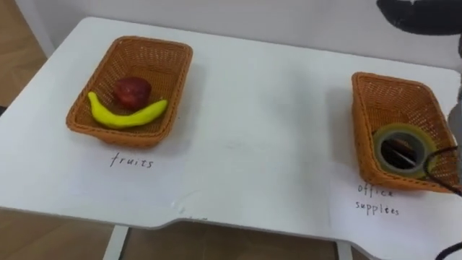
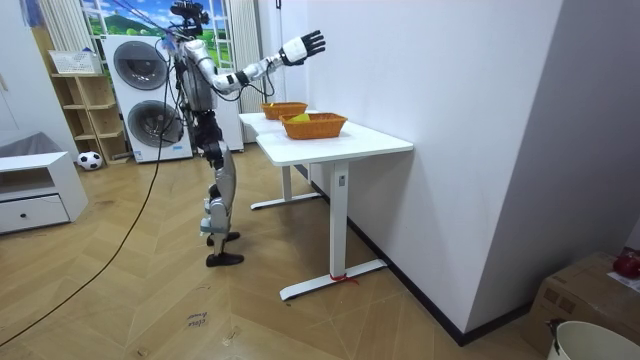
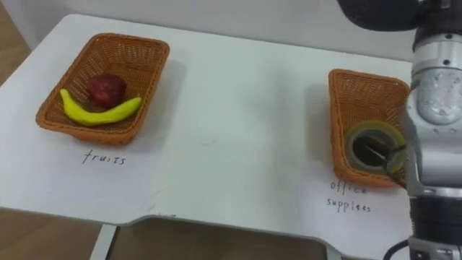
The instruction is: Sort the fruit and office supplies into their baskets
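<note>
**A:** What was the right hand [image 2: 300, 47] doing?

**B:** It was raised high above the table, fingers spread and loose, grasping nothing. Its grey forearm crossed the right edge of the eye views, beside the office basket [image 1: 393, 79].

**A:** And the things to be sorted?

**B:** All were in baskets, as far as I could see. The tape roll [image 1: 402, 149] lay flat in the office basket on the robot's right. Something dark sat inside its ring that I could not make out. The banana [image 1: 126, 114] and the red apple [image 1: 132, 92] lay touching in the fruit basket [image 1: 148, 45] on its left.

**A:** So what was left?

**B:** I saw nothing loose on the white table [image 1: 253, 130], so I judged the sorting finished, or very nearly.

**A:** Materials?

**B:** Both baskets were rectangular, of orange-brown wicker with a ribbed weave and walls flaring outward. The tape was a broad, glossy ring, olive-yellow. The banana was smooth, curved and bright yellow. The apple was round and dark red with a dull skin. The tabletop was smooth matt white with rounded corners, and a handwritten word stood before each basket.
</note>
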Motion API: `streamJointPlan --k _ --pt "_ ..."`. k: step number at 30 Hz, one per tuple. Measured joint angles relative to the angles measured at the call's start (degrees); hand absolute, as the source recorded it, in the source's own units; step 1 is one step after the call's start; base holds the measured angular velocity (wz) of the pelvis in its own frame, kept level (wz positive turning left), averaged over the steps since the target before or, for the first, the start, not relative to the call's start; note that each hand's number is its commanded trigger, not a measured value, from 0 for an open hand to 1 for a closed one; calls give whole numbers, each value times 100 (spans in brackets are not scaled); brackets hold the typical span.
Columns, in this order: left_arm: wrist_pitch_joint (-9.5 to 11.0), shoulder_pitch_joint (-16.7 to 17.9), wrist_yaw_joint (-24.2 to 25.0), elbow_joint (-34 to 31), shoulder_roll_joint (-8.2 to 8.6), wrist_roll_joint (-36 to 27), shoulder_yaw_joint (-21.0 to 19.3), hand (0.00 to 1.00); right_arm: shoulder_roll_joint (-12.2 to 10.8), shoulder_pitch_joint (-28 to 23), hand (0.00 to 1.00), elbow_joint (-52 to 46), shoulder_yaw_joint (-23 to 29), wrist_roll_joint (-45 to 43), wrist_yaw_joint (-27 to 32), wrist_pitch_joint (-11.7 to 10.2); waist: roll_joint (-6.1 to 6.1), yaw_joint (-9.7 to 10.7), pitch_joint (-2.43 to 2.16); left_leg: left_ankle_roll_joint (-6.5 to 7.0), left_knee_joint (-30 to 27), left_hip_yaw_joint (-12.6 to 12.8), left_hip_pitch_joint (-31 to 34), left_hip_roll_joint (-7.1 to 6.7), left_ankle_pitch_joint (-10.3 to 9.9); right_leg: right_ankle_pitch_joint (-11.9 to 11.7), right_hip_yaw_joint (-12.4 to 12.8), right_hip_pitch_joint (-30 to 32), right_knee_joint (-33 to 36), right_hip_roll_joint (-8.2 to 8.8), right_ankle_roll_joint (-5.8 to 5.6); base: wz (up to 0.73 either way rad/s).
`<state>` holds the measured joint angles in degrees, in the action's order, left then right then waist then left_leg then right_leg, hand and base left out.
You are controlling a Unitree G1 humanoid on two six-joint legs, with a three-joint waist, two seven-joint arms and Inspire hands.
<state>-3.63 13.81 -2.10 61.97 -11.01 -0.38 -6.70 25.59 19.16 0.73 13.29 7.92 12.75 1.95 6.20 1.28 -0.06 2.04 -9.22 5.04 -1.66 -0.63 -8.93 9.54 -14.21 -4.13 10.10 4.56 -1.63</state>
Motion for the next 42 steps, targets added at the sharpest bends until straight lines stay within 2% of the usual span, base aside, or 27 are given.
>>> streamJointPlan --k 3,6,10,16,19,23,24,29,32,34,36,38,40,42 --pt "127 13 -84 -7 7 -138 -14 0 109 -250 0 -213 254 310 233 -3 8 163 2 5 3 96 -18 21 -31 0 70 33 24 -9 0 -17" --pt "211 2 -115 -18 41 -291 -214 0 125 -451 0 -255 604 510 362 -15 23 210 -1 -8 20 258 -105 69 -78 -9 256 56 50 -56 13 -32" --pt "356 -3 -121 -12 56 -366 -347 0 174 -859 0 -255 1138 725 697 -224 56 390 -28 -15 11 275 -100 89 -99 -12 304 95 55 -82 18 -10" --pt "395 120 -128 -6 54 -581 -447 0 199 -1540 0 -160 1584 1477 1008 -263 75 502 -25 -39 83 411 -189 113 -118 -13 477 95 54 -124 19 -14" --pt "395 154 -127 -6 58 -650 -445 0 199 -1573 0 129 1731 1717 1227 -266 88 620 -16 -38 108 444 -220 117 -120 -13 498 102 60 -129 20 -7" --pt "394 158 -114 -10 71 -683 -447 0 197 -1820 0 576 2068 2094 1499 -292 98 654 -10 -38 99 445 -192 121 -129 -17 481 117 47 -129 26 -1" --pt "393 171 -113 -10 82 -684 -447 0 184 -1921 0 683 2144 2190 1611 -318 68 652 3 -41 100 450 -185 123 -139 -17 483 117 45 -132 26 -4" --pt "358 173 -120 -129 97 -690 -470 0 171 -2360 0 1094 2230 2597 1977 -366 -33 671 0 -42 147 519 -193 138 -143 -17 503 137 37 -148 25 -5" --pt "356 131 -114 -245 97 -702 -568 0 145 -2470 0 1664 2239 2942 2185 -390 -55 673 -12 -43 153 523 -197 141 -143 -15 505 135 36 -156 24 0" --pt "359 88 -143 -243 124 -694 -681 0 139 -2473 0 2384 2312 3240 2272 -420 -50 647 -17 -48 151 567 -211 137 -146 -15 552 128 35 -170 24 -4" --pt "356 101 -155 -240 145 -694 -681 0 93 -2479 0 2886 2423 3343 2322 -442 -56 656 -17 -49 148 569 -208 119 -146 -15 553 123 25 -167 24 -2" --pt "348 154 -183 -283 147 -693 -677 0 -78 -2517 0 3198 2587 3440 2415 -459 -99 665 -38 -49 149 569 -202 125 -147 -15 549 123 11 -168 24 0" --pt "348 171 -228 -284 147 -693 -677 0 -299 -2670 0 3625 2637 3582 2495 -620 -123 657 -55 -50 146 565 -197 115 -148 -18 542 104 -21 -168 28 0" --pt "348 168 -224 -273 149 -687 -678 0 -492 -2742 0 3900 2636 3754 2550 -640 -171 652 -57 -51 155 568 -197 110 -149 -18 561 112 -16 -168 28 -2"
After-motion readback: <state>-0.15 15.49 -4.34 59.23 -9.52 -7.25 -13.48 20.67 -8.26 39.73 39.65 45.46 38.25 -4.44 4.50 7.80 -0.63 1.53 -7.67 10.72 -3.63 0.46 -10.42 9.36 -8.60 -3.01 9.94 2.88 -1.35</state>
